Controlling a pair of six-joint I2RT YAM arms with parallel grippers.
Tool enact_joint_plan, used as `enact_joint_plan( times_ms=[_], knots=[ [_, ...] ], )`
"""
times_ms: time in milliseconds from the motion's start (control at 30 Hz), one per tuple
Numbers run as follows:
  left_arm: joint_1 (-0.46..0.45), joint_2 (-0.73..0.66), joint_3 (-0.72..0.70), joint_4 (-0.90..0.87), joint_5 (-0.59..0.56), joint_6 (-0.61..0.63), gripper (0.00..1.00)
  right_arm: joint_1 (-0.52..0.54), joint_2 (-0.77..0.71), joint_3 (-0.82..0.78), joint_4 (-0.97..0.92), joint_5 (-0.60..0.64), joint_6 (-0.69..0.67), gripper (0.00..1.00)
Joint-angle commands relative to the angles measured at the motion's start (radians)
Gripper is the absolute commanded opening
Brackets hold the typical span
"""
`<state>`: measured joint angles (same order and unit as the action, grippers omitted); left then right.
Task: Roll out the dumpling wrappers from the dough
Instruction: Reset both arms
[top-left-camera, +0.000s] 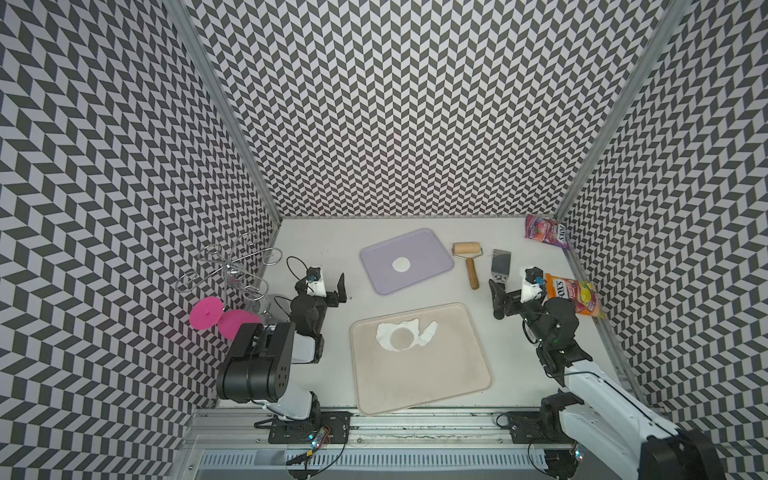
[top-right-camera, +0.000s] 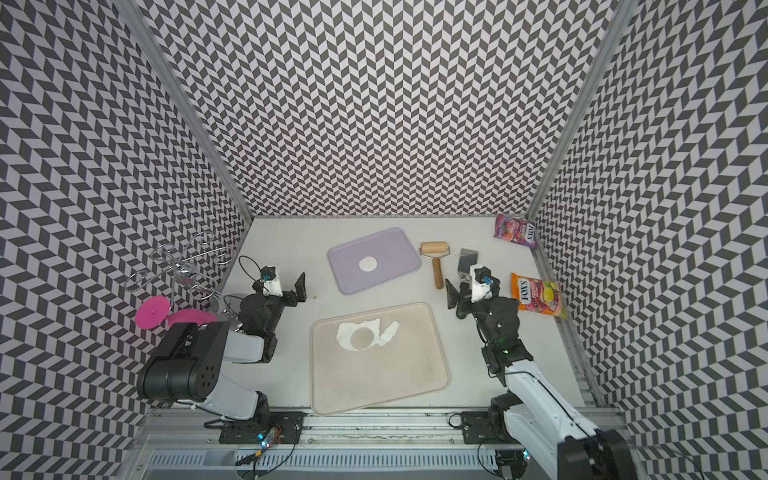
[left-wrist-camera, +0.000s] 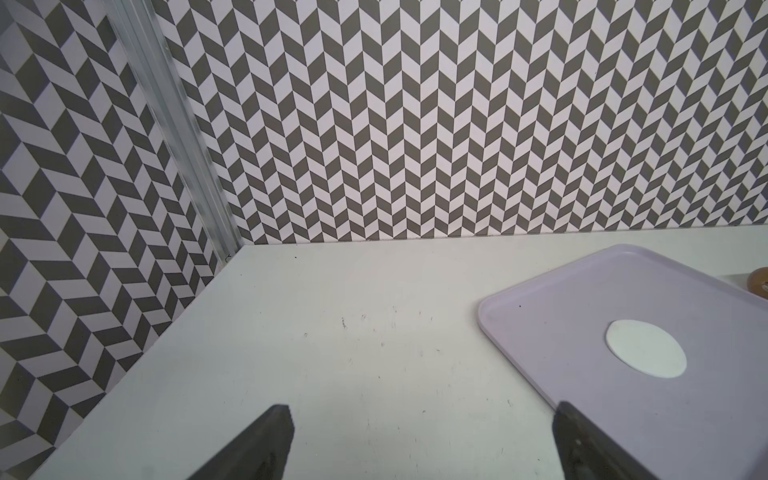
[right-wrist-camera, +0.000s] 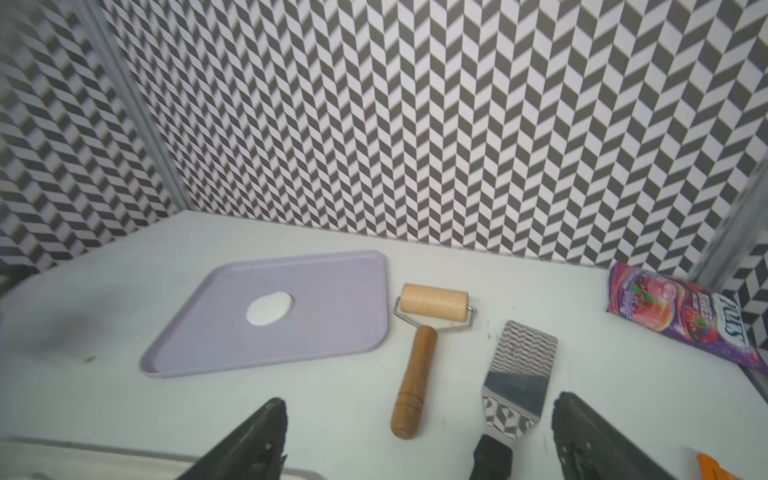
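One round white dumpling wrapper (top-left-camera: 401, 264) (top-right-camera: 368, 264) lies in the middle of a lilac tray (top-left-camera: 432, 249) at the back; it also shows in the left wrist view (left-wrist-camera: 646, 349) and the right wrist view (right-wrist-camera: 269, 308). The dough (top-left-camera: 428, 332) (top-right-camera: 388, 331) is a ragged white sheet with a round hole, lying on the far part of a beige tray (top-left-camera: 419, 374). A wooden roller (top-left-camera: 466, 251) (right-wrist-camera: 434, 306) lies to the right of the lilac tray. My left gripper (left-wrist-camera: 419, 409) is open over bare table, left of the lilac tray. My right gripper (right-wrist-camera: 419, 398) is open just short of the spatula's handle.
A metal spatula (top-left-camera: 500, 262) (right-wrist-camera: 519, 365) lies beside the roller. Two candy bags (top-left-camera: 546, 230) (top-left-camera: 575, 297) lie by the right wall. A wire rack (top-left-camera: 232, 266) and pink discs (top-left-camera: 205, 311) stand at the left wall.
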<state>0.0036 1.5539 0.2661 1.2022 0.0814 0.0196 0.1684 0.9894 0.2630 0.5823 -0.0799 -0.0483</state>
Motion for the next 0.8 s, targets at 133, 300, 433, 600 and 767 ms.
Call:
enact_joint_plan(
  times_ms=[133, 300, 433, 600, 767],
  knots=[
    [0.007, -0.007, 0.007, 0.003, -0.007, -0.011, 1.00, -0.115, 0.301, -0.050, 0.483, -0.028, 0.010, 1.00],
    [0.007, -0.007, 0.007, 0.004, -0.007, -0.012, 1.00, -0.133, 0.397, -0.013, 0.536, -0.076, -0.042, 1.00],
    [0.007, -0.007, 0.007, 0.004, -0.008, -0.012, 1.00, -0.142, 0.586, -0.100, 0.881, -0.082, -0.019, 1.00],
    [0.007, -0.006, 0.007, 0.004, -0.007, -0.012, 1.00, -0.167, 0.583, -0.031, 0.782, -0.051, 0.018, 1.00],
    [0.007, -0.006, 0.007, 0.004, -0.007, -0.012, 1.00, -0.166, 0.549, -0.004, 0.665, -0.054, 0.004, 1.00]
  ],
)
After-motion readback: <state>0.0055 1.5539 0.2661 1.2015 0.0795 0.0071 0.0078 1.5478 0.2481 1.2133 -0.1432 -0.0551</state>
